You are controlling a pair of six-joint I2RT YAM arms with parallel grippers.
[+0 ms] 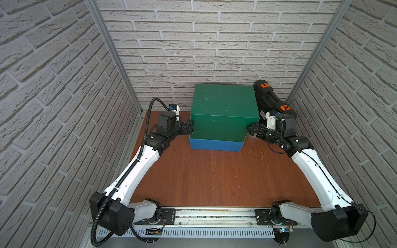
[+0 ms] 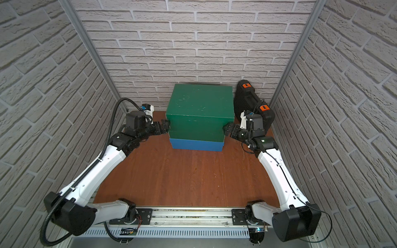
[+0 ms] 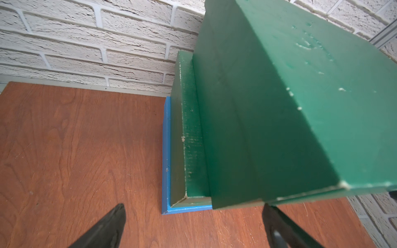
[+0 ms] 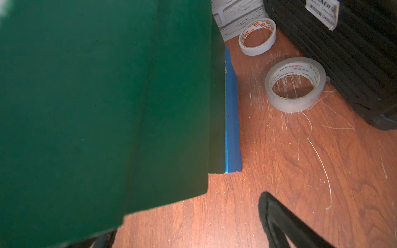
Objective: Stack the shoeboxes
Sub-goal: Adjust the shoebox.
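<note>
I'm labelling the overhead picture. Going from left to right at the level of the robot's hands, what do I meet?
Left hand → shoebox stack → right hand → black case with orange latches.

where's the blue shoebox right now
In both top views the blue shoebox sits on the table near the back wall, under the two green shoeboxes, with the black case to its right.

Three shoeboxes [image 1: 223,101] [image 1: 217,134] [image 1: 214,146], two tape rolls [image 4: 257,51] [image 4: 294,105], one case [image 1: 268,98].
</note>
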